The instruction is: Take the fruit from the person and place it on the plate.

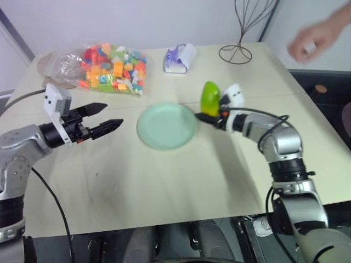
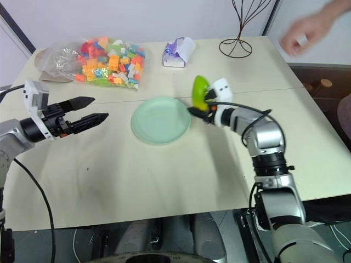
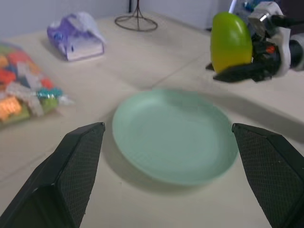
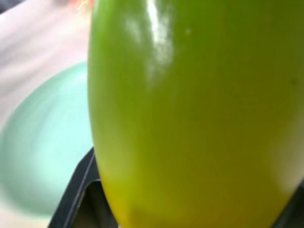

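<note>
The fruit, yellow shading to green, stands upright in my right gripper, which is shut on it just past the right rim of the plate. The plate is a pale mint-green round one lying flat mid-table. In the right wrist view the fruit looms close, with the plate behind it. My left gripper hovers open to the left of the plate, pointing at it, with nothing between its fingers. The person's hand is at the far right, beyond the table's corner and apart from the fruit.
A clear bag of colourful toy bricks lies at the back left. A purple-and-white pack and a dark wire stand sit along the table's far edge. A dark surface adjoins the table on the right.
</note>
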Controlling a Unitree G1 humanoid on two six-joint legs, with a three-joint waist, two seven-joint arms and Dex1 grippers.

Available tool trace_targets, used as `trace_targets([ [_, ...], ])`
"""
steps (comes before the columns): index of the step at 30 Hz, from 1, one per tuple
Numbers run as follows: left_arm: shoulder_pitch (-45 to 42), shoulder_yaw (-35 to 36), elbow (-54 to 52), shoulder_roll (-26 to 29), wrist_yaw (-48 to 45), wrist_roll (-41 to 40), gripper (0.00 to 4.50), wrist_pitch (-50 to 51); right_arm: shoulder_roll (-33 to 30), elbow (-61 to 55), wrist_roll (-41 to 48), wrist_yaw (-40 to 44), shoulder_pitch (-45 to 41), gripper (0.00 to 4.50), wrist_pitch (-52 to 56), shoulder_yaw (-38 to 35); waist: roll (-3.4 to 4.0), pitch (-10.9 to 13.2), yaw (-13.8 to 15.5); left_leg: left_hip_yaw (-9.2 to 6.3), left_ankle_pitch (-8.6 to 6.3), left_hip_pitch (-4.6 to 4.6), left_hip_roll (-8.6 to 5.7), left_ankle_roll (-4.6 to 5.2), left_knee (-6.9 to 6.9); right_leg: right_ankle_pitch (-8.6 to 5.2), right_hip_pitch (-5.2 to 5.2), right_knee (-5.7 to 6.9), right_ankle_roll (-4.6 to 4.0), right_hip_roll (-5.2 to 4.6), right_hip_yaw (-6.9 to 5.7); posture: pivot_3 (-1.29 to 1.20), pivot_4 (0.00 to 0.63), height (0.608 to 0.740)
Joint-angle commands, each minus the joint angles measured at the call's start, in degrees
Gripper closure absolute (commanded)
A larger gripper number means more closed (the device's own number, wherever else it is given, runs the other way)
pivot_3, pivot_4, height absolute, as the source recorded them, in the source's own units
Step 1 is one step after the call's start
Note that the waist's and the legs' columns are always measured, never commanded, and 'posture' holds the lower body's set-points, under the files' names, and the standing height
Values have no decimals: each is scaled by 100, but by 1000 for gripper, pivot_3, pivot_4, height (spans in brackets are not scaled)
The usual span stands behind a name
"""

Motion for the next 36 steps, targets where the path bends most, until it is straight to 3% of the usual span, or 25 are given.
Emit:
trace_targets([
  [1,250,114,-302,110,-43,22,0,14,225,-822,246,-178,-117,2104,416,55,-2,-1,17,-2,0,0,0,0,0,0,1,-1,0,0,-1,0,150,740],
  [7,556,122,-486,150,4,66,0,31,512,-855,189,-356,-115,2104,552,181,-4,-2,57,-4,0,0,-8,-1,1,-1,8,-11,-1,-13,-5,0,150,740],
  [8,558,124,-484,138,31,82,0,22,557,-835,191,-397,-122,1078,568,173,-4,-2,54,-3,0,0,-8,-1,1,-1,8,-11,-1,-13,-6,0,150,740],
  [10,551,122,-479,114,73,111,0,6,622,-814,183,-465,-131,151,578,171,-4,-2,43,-4,0,0,-7,-1,1,-1,8,-10,-1,-12,-6,0,150,740],
  [11,548,123,-486,104,85,108,0,10,643,-803,170,-497,-140,65,562,165,-4,-2,37,-4,0,0,-7,-1,1,-1,7,-10,-1,-11,-6,0,150,740],
  [17,412,101,-416,33,224,177,0,-86,556,-655,75,-571,-307,65,412,68,-4,-2,28,-4,0,0,-6,-1,1,0,7,-10,-1,-10,-6,0,150,740],
  [26,-206,432,1027,-403,1206,1233,0,-1323,-690,588,-243,-380,-543,65,-1126,-1111,-5,-2,46,1,-2,-2,-15,1,1,-1,13,-19,2,-7,-12,0,150,740],
  [31,43,579,1324,-604,1276,1346,0,-1660,-889,1027,-237,-493,-401,65,-1712,-1722,-5,-2,15,7,-3,-2,-5,4,-7,-1,6,-19,2,-9,-2,0,150,740],
  [36,310,563,1401,-1079,1506,1446,0,-1966,-566,1753,-179,-1106,-251,65,-3119,-2451,-5,-3,34,6,-3,1,-4,4,-3,1,11,-14,3,-12,-1,0,150,740],
])
